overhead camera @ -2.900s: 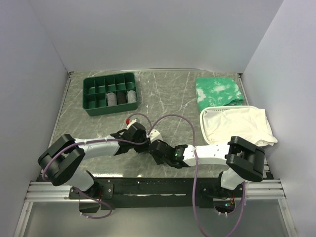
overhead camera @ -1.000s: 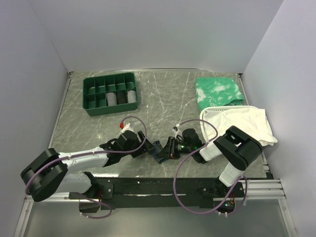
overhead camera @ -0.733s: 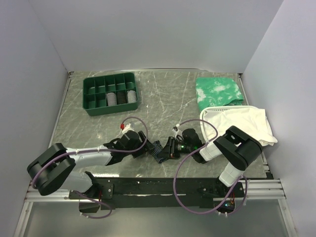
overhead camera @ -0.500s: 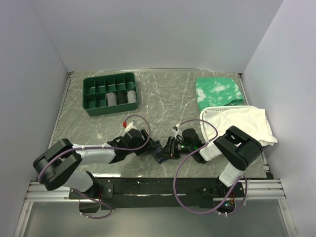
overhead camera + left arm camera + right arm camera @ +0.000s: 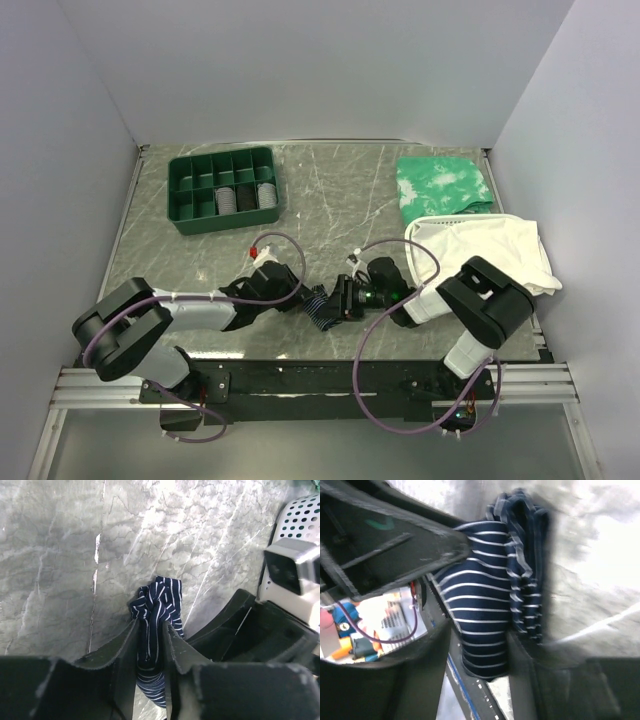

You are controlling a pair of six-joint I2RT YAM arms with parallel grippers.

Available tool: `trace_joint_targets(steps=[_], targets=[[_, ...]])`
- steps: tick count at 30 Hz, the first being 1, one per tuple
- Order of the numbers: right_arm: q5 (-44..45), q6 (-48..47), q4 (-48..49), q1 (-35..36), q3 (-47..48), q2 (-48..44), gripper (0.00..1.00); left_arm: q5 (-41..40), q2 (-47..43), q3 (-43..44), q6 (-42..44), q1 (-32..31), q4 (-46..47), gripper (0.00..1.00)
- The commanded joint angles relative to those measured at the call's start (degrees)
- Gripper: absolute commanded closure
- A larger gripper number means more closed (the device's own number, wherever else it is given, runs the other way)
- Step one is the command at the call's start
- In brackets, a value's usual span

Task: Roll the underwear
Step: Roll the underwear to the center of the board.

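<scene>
**Left gripper (image 5: 150,626) pinches and right gripper (image 5: 340,299) is open around the navy pinstriped fabric underwear (image 5: 156,597).**
It looks soft, thin and limp; best held across its bunched layers.

The left fingers (image 5: 122,655) partly hide the lower half of the underwear (image 5: 157,597).

Soft, thin pinstriped cloth underwear (image 5: 157,597), matt black plastic left gripper (image 5: 150,624), glossy marbled stone-look table (image 5: 60,555).
</scene>
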Motion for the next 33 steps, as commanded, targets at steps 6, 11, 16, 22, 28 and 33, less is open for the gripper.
trace_joint_targets(steps=[6,11,16,22,28,33], targets=[[18.6,-20.4,-38.9,3.9,11.9,-22.4,0.21,-2.0,-0.1,4.8,4.2,-0.4,-6.5,0.80],[31.9,-25.5,-51.5,4.2,14.9,-31.8,0.19,-5.8,-2.2,7.7,6.5,0.1,-14.4,0.81],[34.6,-26.8,-53.2,5.2,15.1,-32.5,0.19,-5.7,-4.4,6.9,7.8,1.5,-17.4,0.81],[39.0,-27.9,-52.6,14.1,18.7,-27.5,0.22,-5.2,-6.6,7.0,7.7,3.7,-24.7,0.82],[42.4,-29.8,-50.8,22.2,24.0,-19.3,0.21,-3.8,-6.6,7.2,6.8,5.0,-27.0,0.81],[44.0,-33.3,-49.8,25.5,27.3,-13.2,0.18,-2.8,-5.6,7.6,7.1,5.8,-26.7,0.80]])
